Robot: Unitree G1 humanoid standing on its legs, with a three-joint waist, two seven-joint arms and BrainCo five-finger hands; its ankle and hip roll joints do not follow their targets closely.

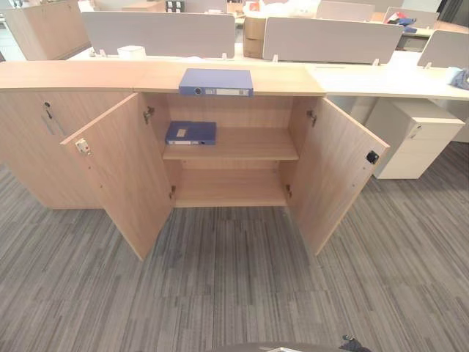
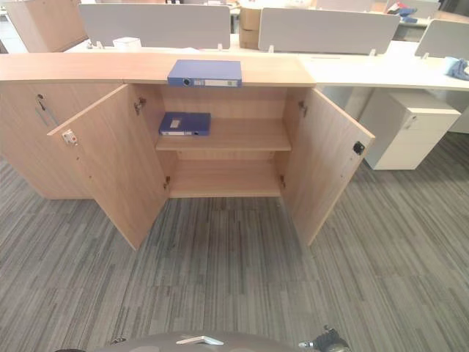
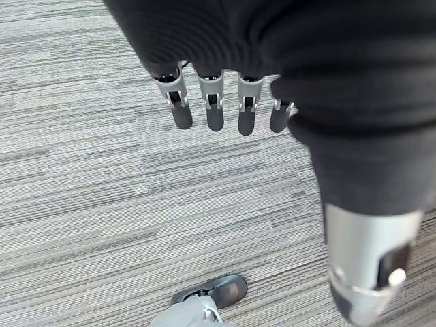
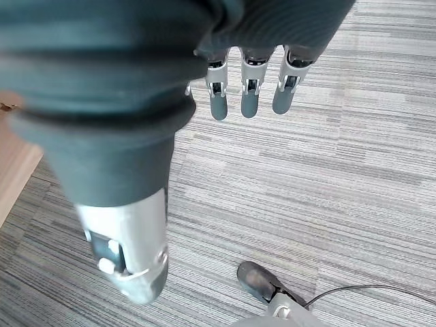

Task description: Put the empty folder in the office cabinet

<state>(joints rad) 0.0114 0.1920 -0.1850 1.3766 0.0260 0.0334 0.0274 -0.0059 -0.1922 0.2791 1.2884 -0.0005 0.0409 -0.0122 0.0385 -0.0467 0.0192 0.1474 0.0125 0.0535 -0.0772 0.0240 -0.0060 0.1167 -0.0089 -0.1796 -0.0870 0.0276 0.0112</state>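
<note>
Folder [image 1: 215, 81] lies flat on the cabinet [image 1: 110, 158] top; another [image 1: 190, 133] sits inside on the shelf [image 1: 242, 147]. Left hand [image 3: 214, 102] and right hand [image 4: 248, 92] hang with straight fingers, holding nothing, thumbs apart.

The left hand [image 3: 225, 95] hangs down with its fingers [image 3: 214, 112] straight and side by side, holding nothing (the thumb juts out apart from them). The right hand [image 4: 252, 75] hangs the same way, fingers [image 4: 248, 99] straight and loose, empty, its dark ribbed cover over the wrist.
</note>
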